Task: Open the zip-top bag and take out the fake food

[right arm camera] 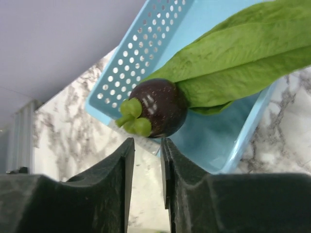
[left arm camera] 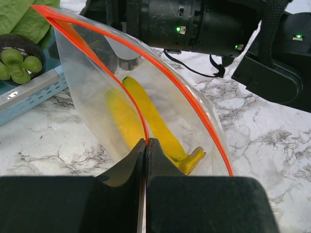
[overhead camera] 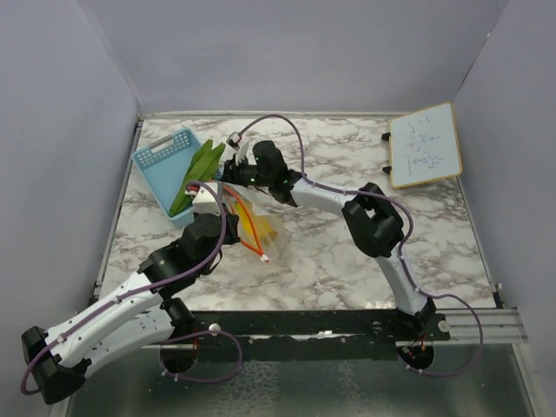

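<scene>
Bag (left arm camera: 92, 92), clear floppy plastic, open-mouthed, holds curved smooth yellow piece (left arm camera: 151, 117).

Lighting bright, even and diffuse, from overhead. Shadows under the arms on the tabletop (overhead camera: 347, 252) are soft and faint. Mild sheen on the zip-top bag (left arm camera: 87, 87) film. The left gripper (left arm camera: 146, 143) and right gripper (right arm camera: 147, 145) render near-black and soft-focused along the lower frame edge. Overhead view sharp; side walls splay outward.
</scene>
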`<action>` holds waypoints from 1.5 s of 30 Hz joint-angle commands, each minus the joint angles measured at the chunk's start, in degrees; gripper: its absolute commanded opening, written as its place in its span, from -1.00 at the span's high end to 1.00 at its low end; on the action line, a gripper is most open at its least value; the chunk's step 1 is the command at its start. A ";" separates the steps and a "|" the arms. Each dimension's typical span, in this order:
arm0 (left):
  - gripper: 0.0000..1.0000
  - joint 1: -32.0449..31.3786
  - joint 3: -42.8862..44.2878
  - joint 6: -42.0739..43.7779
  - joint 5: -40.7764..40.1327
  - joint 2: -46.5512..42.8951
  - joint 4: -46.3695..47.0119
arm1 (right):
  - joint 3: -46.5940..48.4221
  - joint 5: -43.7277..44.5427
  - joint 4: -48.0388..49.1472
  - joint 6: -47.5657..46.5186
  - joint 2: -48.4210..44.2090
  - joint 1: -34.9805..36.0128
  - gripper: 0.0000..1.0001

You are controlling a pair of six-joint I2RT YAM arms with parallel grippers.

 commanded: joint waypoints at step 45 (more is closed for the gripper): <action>1.00 0.39 32.34 15.88 30.12 49.91 10.58 | -59.51 41.09 -16.84 7.13 -80.69 -1.59 0.97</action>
